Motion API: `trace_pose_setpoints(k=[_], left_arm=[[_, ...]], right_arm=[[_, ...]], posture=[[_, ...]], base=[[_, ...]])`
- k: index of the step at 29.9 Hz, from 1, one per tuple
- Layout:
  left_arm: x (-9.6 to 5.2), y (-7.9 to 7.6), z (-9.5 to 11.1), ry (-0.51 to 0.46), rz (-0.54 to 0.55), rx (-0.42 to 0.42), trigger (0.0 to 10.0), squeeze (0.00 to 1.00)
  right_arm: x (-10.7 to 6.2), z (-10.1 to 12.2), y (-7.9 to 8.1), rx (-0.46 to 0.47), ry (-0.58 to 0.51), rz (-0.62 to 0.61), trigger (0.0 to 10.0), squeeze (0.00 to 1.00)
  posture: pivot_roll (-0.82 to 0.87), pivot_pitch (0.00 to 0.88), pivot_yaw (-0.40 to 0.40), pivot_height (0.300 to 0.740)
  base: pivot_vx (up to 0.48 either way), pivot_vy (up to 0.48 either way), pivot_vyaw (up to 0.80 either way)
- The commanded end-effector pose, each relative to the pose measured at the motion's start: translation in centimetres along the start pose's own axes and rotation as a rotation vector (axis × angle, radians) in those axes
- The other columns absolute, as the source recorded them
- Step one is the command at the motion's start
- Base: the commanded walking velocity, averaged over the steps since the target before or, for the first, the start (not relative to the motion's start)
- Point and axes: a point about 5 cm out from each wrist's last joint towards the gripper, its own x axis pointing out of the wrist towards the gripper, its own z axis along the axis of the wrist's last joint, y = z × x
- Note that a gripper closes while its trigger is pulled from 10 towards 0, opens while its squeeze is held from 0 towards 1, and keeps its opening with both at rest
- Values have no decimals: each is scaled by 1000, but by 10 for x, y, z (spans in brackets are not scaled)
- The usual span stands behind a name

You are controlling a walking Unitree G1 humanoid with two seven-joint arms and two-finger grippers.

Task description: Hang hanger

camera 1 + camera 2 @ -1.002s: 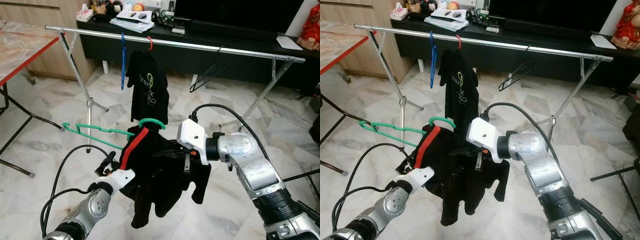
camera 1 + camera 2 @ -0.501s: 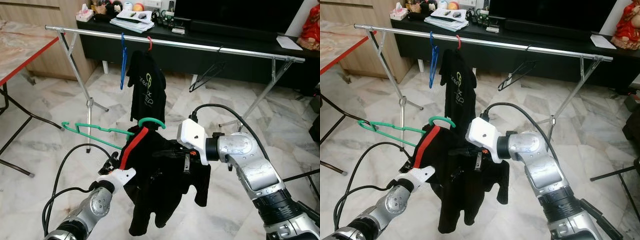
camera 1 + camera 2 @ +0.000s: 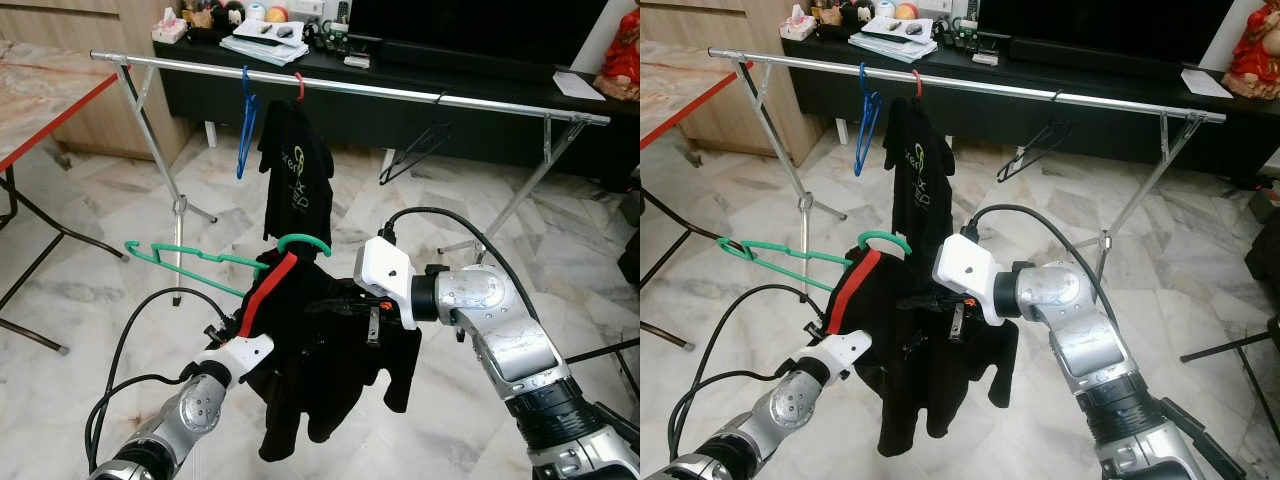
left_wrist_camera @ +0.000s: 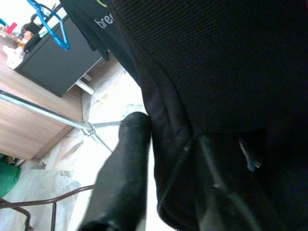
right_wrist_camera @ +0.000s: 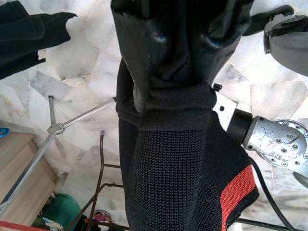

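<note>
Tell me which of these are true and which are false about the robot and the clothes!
1. The green hanger is hooked on the metal rail. False: it is held low in front of the robot, below the rail, with the black and red garment on it.
2. A black shirt hangs from the rail on a red hanger. True.
3. The right gripper is shut on the black and red garment. True.
4. The blue hanger has a shirt on it. False: it hangs bare on the rail.
5. The floor is carpet. False: it is pale marble tile.
</note>
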Motion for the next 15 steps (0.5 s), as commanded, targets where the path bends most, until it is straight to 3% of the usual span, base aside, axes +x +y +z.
trace_pose_setpoints(k=[1,15], left_arm=[[-3,-5,-4,21,-13,-25,0,0],[-4,-5,-5,25,-8,-36,0,0]], right_arm=[[-1,6,0,-17,-21,2,0,0],[-2,4,1,-7,-17,-3,0,0]], posture=[[-97,139,-89,740],[-97,141,-88,740]], base=[[0,0,0],[0,0,0]])
